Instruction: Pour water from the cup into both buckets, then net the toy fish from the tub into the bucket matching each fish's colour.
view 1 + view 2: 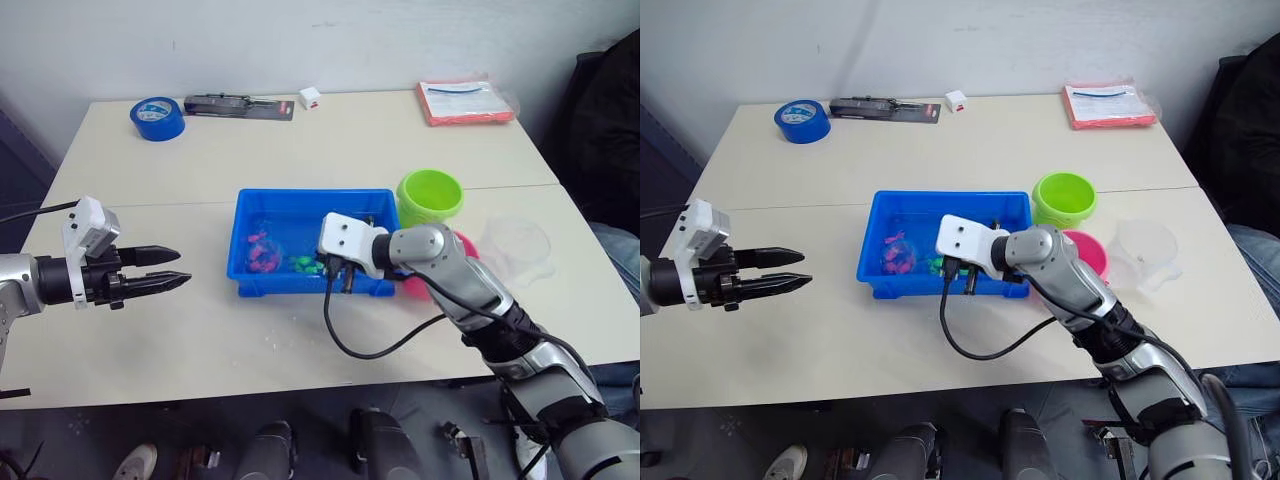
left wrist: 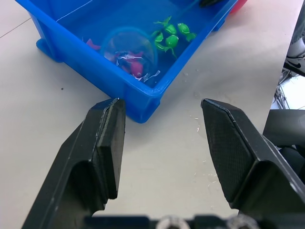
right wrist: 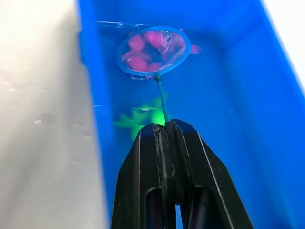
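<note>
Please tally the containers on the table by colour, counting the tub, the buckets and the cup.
Blue: 1, the tub
Lime green: 1, a bucket
Pink: 1, a bucket partly behind the right arm
Clear: 1, the cup
Total: 4

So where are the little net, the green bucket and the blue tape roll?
net (image 3: 153,50), right wrist view, mesh inside the hoop.
green bucket (image 1: 430,195), left eye view, inner wall.
blue tape roll (image 1: 802,121), right eye view, outer band.
</note>
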